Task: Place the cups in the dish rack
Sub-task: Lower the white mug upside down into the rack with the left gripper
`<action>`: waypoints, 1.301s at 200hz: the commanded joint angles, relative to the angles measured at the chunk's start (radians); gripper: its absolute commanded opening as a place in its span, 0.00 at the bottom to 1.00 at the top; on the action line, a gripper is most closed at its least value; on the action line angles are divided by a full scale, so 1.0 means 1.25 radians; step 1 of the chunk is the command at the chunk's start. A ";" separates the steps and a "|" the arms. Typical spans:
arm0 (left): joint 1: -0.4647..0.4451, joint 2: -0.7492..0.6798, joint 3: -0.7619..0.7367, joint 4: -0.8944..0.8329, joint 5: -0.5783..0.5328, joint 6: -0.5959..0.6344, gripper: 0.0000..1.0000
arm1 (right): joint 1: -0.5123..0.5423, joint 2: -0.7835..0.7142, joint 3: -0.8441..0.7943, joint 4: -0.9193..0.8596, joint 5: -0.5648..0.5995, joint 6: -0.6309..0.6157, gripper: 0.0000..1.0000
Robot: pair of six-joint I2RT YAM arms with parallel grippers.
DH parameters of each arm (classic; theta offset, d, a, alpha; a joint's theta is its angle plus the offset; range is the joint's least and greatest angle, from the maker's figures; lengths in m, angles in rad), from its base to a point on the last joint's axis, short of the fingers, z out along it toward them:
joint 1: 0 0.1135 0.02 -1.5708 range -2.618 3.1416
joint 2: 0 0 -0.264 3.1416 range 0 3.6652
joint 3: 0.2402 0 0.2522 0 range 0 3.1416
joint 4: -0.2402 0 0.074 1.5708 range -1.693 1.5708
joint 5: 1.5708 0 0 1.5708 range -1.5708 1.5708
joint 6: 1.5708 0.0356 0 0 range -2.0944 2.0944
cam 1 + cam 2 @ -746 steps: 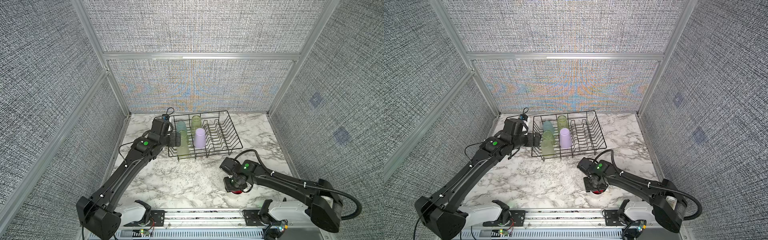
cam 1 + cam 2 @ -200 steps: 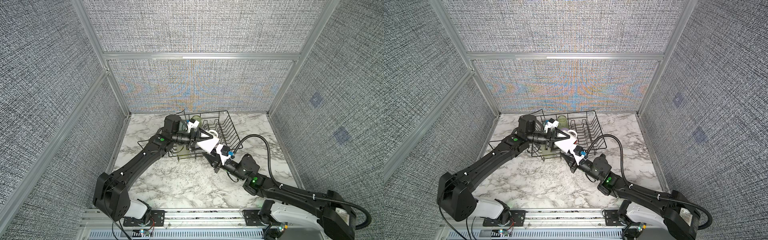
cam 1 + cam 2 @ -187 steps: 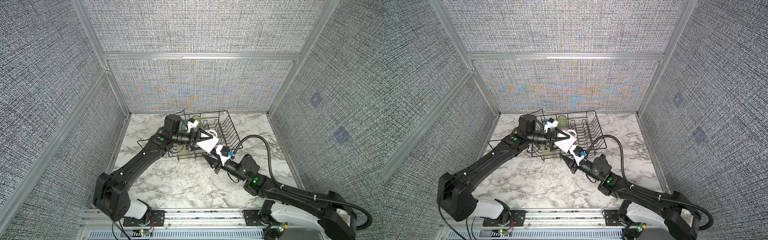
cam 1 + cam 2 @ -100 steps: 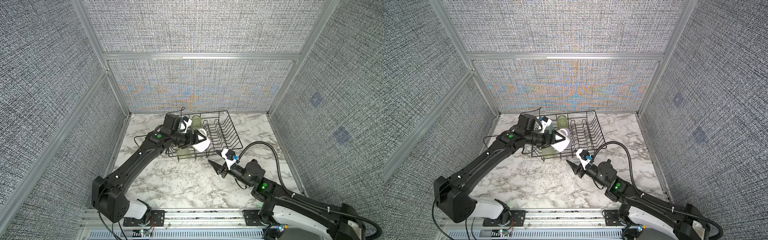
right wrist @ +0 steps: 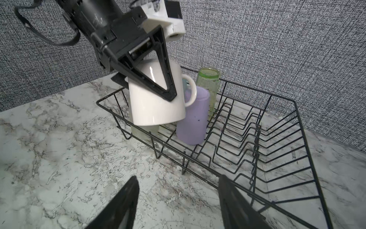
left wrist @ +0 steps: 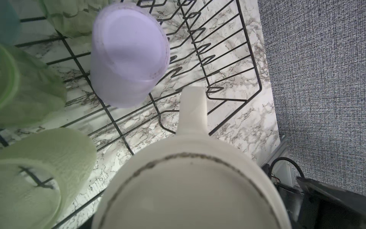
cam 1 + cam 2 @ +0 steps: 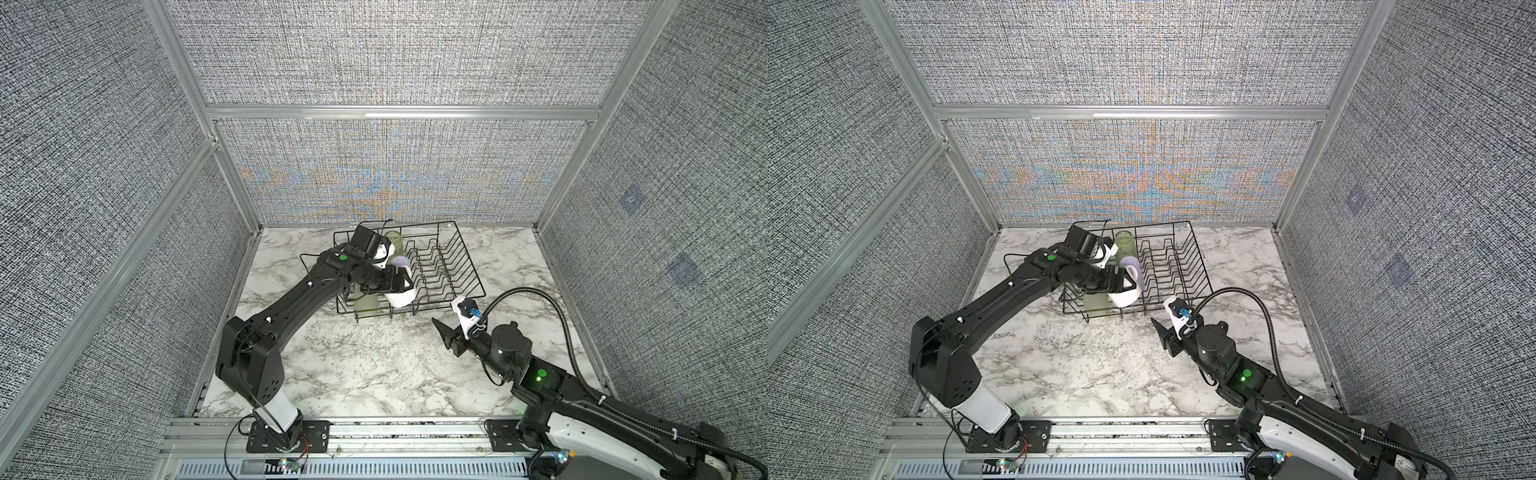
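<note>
I confirm the left gripper grasping a tilted white mug over the dish rack, beside the lilac cup; the right gripper is released and empty outside it.

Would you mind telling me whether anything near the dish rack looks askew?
Yes: the white mug hangs tilted, mouth down, in the left gripper over the dish rack's front edge, not set down.

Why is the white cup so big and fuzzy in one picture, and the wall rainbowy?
Left wrist view: the white cup sits right by the lens, huge and soft. Right wrist view: it looks sharp, with a bright glint. Both top views: the back wall shows rainbow ripples.
</note>
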 commanded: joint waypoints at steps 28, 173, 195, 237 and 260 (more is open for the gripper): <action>-0.007 0.091 0.093 -0.049 -0.049 0.066 0.54 | -0.003 0.009 0.027 -0.023 0.030 0.019 0.64; -0.009 0.203 0.155 -0.034 -0.144 0.106 0.53 | -0.010 -0.004 0.006 -0.050 0.048 0.060 0.64; -0.010 0.223 0.170 -0.027 -0.144 0.103 0.53 | -0.010 -0.004 0.002 -0.051 0.054 0.065 0.64; -0.024 0.245 0.183 -0.021 -0.199 0.068 0.51 | -0.011 0.005 0.002 -0.044 0.054 0.069 0.64; -0.046 0.245 0.183 -0.021 -0.250 0.066 0.51 | -0.011 0.019 0.001 -0.030 0.052 0.072 0.64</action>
